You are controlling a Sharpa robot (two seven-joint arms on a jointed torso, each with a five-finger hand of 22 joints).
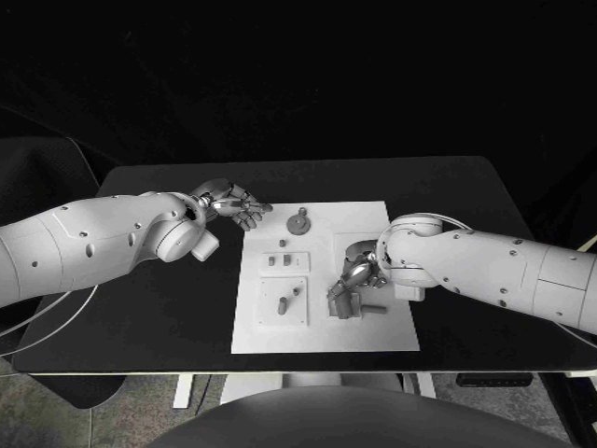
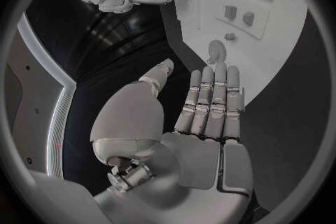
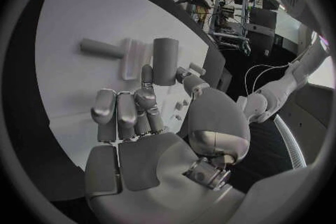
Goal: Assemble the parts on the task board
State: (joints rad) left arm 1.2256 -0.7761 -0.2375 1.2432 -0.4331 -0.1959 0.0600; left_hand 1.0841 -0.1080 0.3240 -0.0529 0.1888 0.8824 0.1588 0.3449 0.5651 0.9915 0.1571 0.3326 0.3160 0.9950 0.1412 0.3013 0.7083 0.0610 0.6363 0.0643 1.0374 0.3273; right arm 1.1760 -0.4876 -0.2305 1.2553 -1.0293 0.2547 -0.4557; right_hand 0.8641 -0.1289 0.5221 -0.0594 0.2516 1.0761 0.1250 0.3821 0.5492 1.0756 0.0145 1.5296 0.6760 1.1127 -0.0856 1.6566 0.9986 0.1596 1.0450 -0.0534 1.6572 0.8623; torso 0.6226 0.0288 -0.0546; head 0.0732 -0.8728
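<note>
The white task board [image 1: 380, 327] lies mid-table with grey parts on it: a round piece [image 1: 298, 224], two small pegs [image 1: 283, 261] and a slanted pin [image 1: 283, 303]. My right hand [image 1: 358, 271] is low over the board's right half. In the right wrist view its thumb and one finger [image 3: 146, 75] close on the near end of a grey cylinder [image 3: 166, 59], the other fingers curled in. Beside the cylinder are a flat block [image 3: 131, 57] and a rod [image 3: 100, 47]. My left hand [image 1: 231, 203] hovers at the board's far left corner, fingers [image 2: 210, 101] straight and apart, holding nothing.
The black table [image 1: 151, 308] has bare room left of the board and behind it. The round piece [image 2: 216, 51] lies just beyond my left fingertips. My right arm [image 1: 514, 271] crosses the table's right side.
</note>
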